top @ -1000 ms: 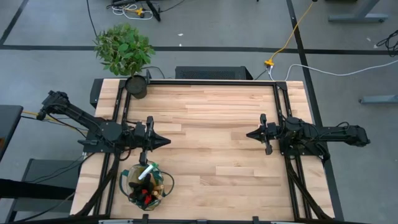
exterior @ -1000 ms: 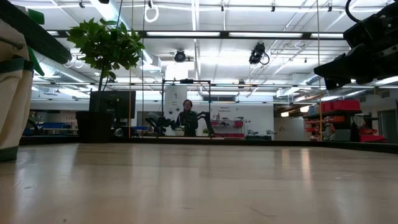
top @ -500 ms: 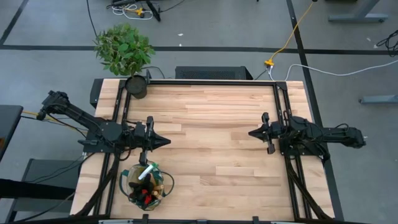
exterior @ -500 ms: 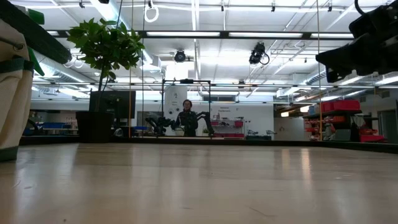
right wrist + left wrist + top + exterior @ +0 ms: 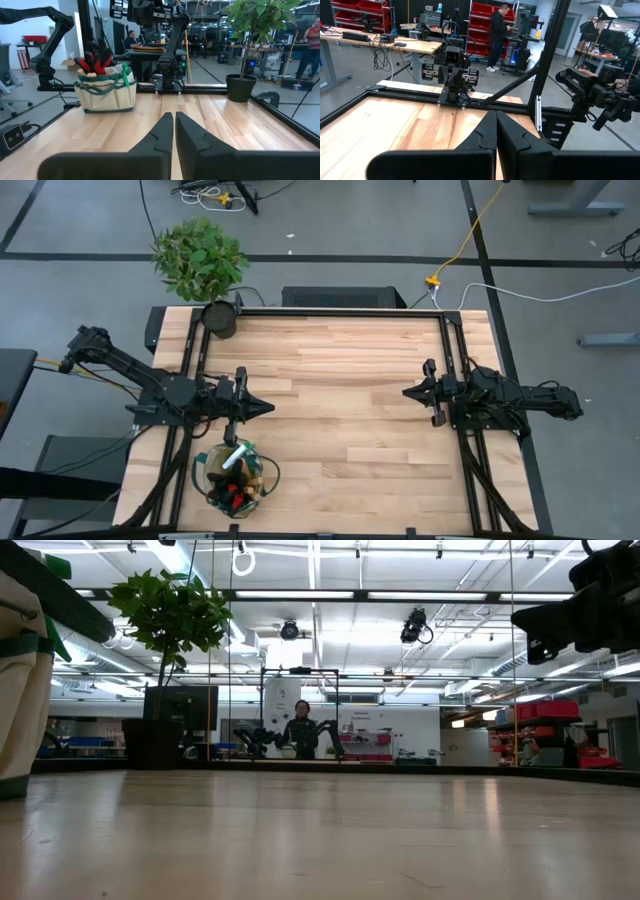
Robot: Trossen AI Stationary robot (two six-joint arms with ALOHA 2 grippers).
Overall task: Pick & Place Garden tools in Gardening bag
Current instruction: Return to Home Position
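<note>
Looking down from above, the left arm reaches in from the left edge, raised high, with the left gripper (image 5: 266, 407) pointing toward the middle of the table (image 5: 340, 450). Just beside it, toward the near corner, sits the bag (image 5: 214, 483), and it's packed: the sprayer (image 5: 233, 457) lies on top, a red bit of glove (image 5: 232, 498) beneath it. Across the boards the right arm reaches in across the right rail, its right gripper (image 5: 409, 393) just over the edge, well apart from the bag. The plant (image 5: 198, 258) stands off the far left corner.

Down at table height, the bag's canvas side fills the left edge, the plant rises behind it, and the right arm (image 5: 590, 605) hangs high at the upper right, clear of the wood. A person (image 5: 301, 730) stands far back in the hall.

From the left wrist, the fingers (image 5: 487, 137) are pressed flat together and carry nothing, hovering above bare planks. The right arm shows across the table, with a person (image 5: 497, 32) and red shelving (image 5: 485, 35) beyond.

From the right wrist, the fingers (image 5: 162, 135) are drawn in with barely a slit between them, and they grip nothing. Ahead stands the bag, upright on the wood, red glove tips and the green sprayer poking out of the top, the plant's pot (image 5: 241, 88) off to the other side.
</note>
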